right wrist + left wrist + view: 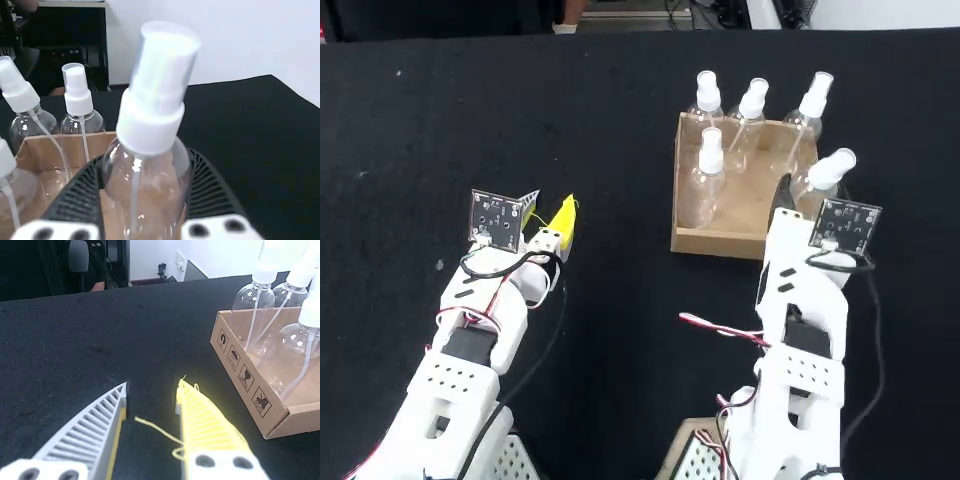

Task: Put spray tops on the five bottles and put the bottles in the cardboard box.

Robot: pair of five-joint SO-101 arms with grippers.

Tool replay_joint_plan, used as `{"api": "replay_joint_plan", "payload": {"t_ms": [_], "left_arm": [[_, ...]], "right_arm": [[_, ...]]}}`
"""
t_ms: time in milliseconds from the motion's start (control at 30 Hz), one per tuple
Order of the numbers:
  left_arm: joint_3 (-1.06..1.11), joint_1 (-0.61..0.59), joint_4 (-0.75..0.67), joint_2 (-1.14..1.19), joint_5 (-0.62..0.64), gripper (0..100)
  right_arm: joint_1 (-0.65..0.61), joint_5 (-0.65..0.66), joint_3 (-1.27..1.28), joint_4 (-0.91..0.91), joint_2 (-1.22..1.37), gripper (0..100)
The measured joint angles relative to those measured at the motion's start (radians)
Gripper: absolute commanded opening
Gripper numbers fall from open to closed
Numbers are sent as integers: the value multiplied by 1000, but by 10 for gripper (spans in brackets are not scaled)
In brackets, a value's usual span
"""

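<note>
Cardboard box (pixel 718 240) walls are seen to enclose four bottles (pixel 703 175) fitted with spray tops, while the fifth bottle (pixel 826 172), likewise capped, is held at the box's right edge, clamped between the black jaws of the right gripper (pixel 145 185); the last placing step is judged to be in hand. For the next move, the bottle would need to be brought over free space inside the box, lowered clear of its neighbours and only then released. The left gripper (pixel 151 386) is seen with jaws apart and nothing between them, low over the black table (pixel 620 130), well apart from the box.
</note>
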Motion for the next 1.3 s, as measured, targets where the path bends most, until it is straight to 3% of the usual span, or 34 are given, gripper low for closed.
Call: {"api": "replay_joint_plan", "payload": {"t_ms": [200,467,667,1067,1300], "left_arm": [[0,0,0,0,0,156],[0,0,0,0,0,156],[0,0,0,0,0,156],[0,0,0,0,0,156],[0,0,0,0,0,157]], "right_arm": [[-11,0,0,-11,25,10],[-20,0,-127,-20,321,10],[-20,0,-157,-21,400,10],[-20,0,-157,-196,575,10],[-20,0,-157,-198,577,84]]}}
